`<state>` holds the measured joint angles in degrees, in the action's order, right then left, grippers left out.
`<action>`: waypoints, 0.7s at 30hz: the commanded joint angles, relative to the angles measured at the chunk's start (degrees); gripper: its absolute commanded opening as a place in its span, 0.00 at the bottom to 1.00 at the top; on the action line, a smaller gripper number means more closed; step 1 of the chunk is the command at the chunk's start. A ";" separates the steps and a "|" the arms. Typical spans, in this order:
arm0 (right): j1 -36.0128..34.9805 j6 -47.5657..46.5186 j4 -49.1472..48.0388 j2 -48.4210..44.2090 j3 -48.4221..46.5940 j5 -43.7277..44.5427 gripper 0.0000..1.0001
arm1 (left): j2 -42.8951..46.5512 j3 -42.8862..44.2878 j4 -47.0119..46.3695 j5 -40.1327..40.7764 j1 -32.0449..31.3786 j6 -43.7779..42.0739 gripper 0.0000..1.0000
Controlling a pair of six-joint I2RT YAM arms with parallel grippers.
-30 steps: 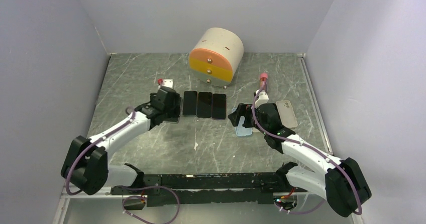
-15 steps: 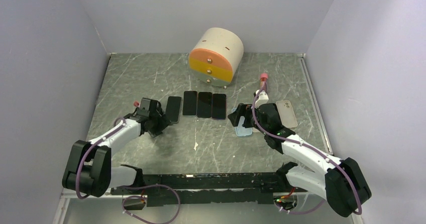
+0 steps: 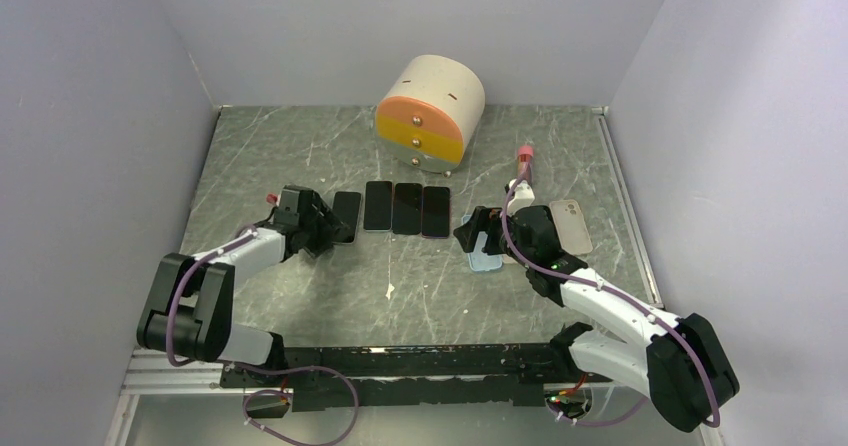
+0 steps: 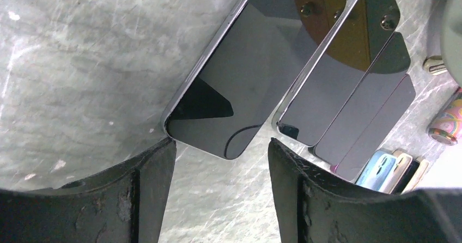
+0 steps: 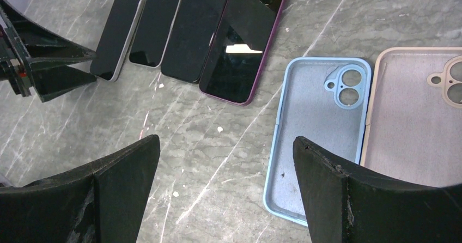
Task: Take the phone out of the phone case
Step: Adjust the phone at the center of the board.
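Note:
Several bare phones lie side by side, screens up: a silver-edged one (image 3: 346, 216) (image 4: 245, 85) at the left, two dark ones (image 3: 378, 206) (image 3: 407, 208), and a purple-edged one (image 3: 436, 212) (image 5: 245, 41). A light blue phone case (image 3: 485, 258) (image 5: 318, 134) lies empty, inner side up, beside an empty beige case (image 3: 570, 224) (image 5: 417, 117). My left gripper (image 3: 328, 228) (image 4: 220, 161) is open, low over the table just short of the silver phone's near end, holding nothing. My right gripper (image 3: 472, 234) (image 5: 226, 156) hangs wide open over the table at the blue case's left edge.
A round cream drawer unit (image 3: 430, 114) with orange and yellow fronts stands at the back. A pink-capped tube (image 3: 523, 161) lies behind the cases. Grey walls close in the marble table (image 3: 300, 156) on three sides.
My left gripper came off the silver phone, drew back to the left, then edged toward its near end again, jaws a little narrower. The right arm has stayed still.

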<state>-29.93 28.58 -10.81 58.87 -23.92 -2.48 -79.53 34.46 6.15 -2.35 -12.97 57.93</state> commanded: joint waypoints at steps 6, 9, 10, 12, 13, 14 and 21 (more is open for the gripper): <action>0.25 -0.76 -2.73 -0.16 -0.07 0.55 0.94 | -5.29 3.50 -4.87 -0.54 0.32 -1.47 0.68; 0.30 -0.81 -2.64 -0.07 -0.16 0.60 0.95 | -5.98 3.78 -4.92 -0.97 0.32 -1.15 0.68; 0.28 -0.80 -2.60 -0.07 -0.16 0.63 0.94 | -5.92 3.59 -5.15 -1.18 0.32 -1.22 0.68; 0.30 -0.95 -2.47 -0.27 -0.16 0.84 0.95 | -5.46 3.49 -5.04 -1.37 0.38 -1.47 0.68; 0.31 -1.28 -2.29 -0.58 -0.16 1.08 0.95 | -4.88 3.81 -4.60 -1.42 0.44 -2.07 0.69; 0.31 -1.36 -2.00 -0.77 -0.16 1.45 0.95 | -4.28 4.35 -3.74 -1.43 0.60 -2.97 0.69; 0.91 -0.94 -1.33 -5.50 1.28 5.71 0.99 | -2.56 8.35 -0.08 -4.00 4.99 -8.46 0.72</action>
<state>-29.63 28.12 -10.35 56.97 -23.59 -0.21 -84.23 39.33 4.36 -4.27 -10.98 53.76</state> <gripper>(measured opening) 0.989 0.712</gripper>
